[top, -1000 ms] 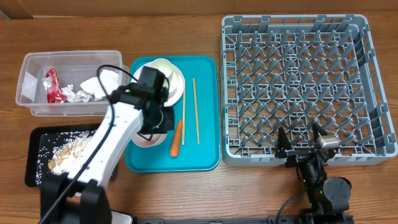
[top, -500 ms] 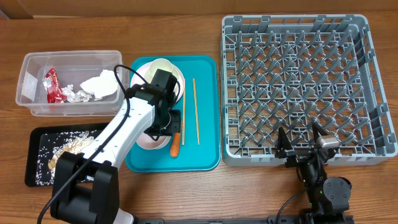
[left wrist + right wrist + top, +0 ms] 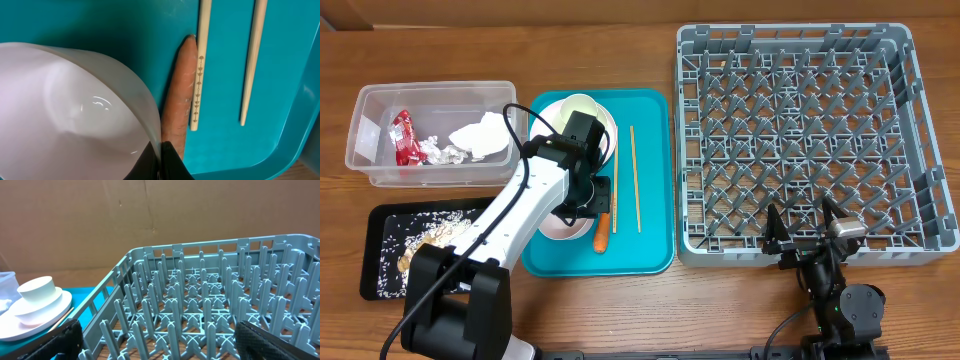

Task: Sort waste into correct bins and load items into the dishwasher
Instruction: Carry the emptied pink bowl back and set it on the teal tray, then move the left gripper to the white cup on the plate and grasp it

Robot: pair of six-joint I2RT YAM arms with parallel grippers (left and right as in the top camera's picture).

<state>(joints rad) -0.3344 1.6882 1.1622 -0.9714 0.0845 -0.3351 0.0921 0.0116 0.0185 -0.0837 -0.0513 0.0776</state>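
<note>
- The left claw (image 3: pixel 162 162) was pressed together on the rim of a white bowl (image 3: pixel 75 100), a thin edge of the rim showing between its tips.
- The bowl sat tilted at the near left of the teal tray (image 3: pixel 100 20), with its glossy inside facing the wrist camera.
- An orange carrot (image 3: pixel 176 105) lay on the tray just beside the bowl, close against the rim where the claw gripped.
- A pair of wooden chopsticks (image 3: pixel 200 65) lay lengthwise on the tray. One touched the carrot's far side and the other lay a little apart, toward the tray's right edge.
- At the far end of the tray stood a white plate (image 3: pixel 608 130) with a small white cup (image 3: pixel 578 106) on it.
- To the left of the tray, a clear plastic tub (image 3: pixel 365 140) held a red wrapper (image 3: pixel 402 138), foil scraps (image 3: pixel 438 152) and a crumpled white napkin (image 3: pixel 485 135).
- In front of the tub, a black tray (image 3: pixel 375 250) carried beige rice scraps (image 3: pixel 415 255).
- To the right of the teal tray, the grey dish rack (image 3: pixel 795 32) stood on the wooden bench (image 3: pixel 720 310).
- The right claw (image 3: pixel 802 222) was spread wide, holding nothing, at the rack's near wall.
</note>
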